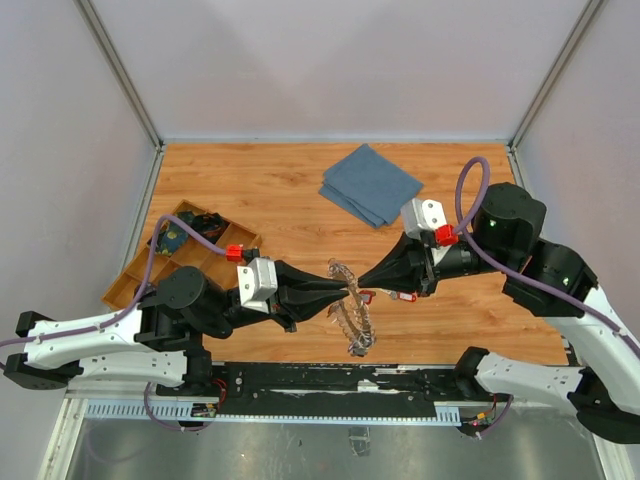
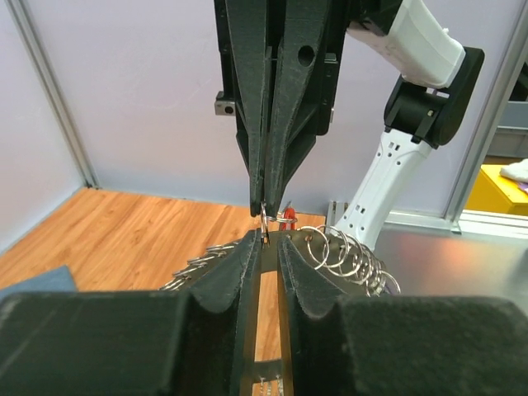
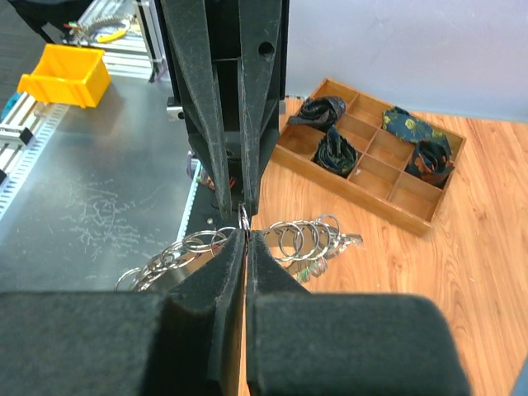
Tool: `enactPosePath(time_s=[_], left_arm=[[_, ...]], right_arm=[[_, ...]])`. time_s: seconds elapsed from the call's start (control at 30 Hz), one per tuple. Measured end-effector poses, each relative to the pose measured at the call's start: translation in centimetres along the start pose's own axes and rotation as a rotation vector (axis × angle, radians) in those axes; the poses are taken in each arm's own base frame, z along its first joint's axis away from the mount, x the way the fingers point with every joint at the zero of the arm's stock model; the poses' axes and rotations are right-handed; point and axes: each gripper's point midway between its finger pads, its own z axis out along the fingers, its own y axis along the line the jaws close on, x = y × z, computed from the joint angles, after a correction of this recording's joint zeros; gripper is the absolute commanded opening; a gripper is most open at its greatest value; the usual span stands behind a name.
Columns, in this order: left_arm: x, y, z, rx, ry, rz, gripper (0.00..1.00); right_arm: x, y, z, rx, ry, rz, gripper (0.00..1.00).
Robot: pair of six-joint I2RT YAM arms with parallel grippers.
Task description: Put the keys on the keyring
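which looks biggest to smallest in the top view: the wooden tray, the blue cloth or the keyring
1. wooden divided tray: widest spread, but partly covered, so its lead over the cloth is narrow and unsure
2. folded blue cloth
3. keyring: clearly smallest, though it is seen at an angle

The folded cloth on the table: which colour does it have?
The cloth is slate blue; the top external view shows it best.
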Motion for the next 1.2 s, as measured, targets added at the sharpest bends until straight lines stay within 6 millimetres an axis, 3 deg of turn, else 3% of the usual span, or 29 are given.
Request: enactPosePath(time_s=[0.43,0.67,0.9,1.2], left_arm=[[-0.3,0.9,0.6,-0.058,0.015,-0.015,0.28],[1.6,0.9,1.7,-0.068,0.087,-0.021,0.35],[3.3,0.9,1.7,-0.072,0.151,-0.020,0.36],[3.2,1.2,1.7,-0.085,0.156,-0.018,0.34]], right_arm=[[1.9,-0.8,-1.4,0.029,0.217,-0.025,0.00],[2.6,-0.6,-1.4,0.019,0.291,-0.047,0.00],[3.1,-0.4,-1.4,0.008,0.334,-0.063,0.00],[3.8,0.1,-1.5,-0.014,0.368,-0.064,0.00]])
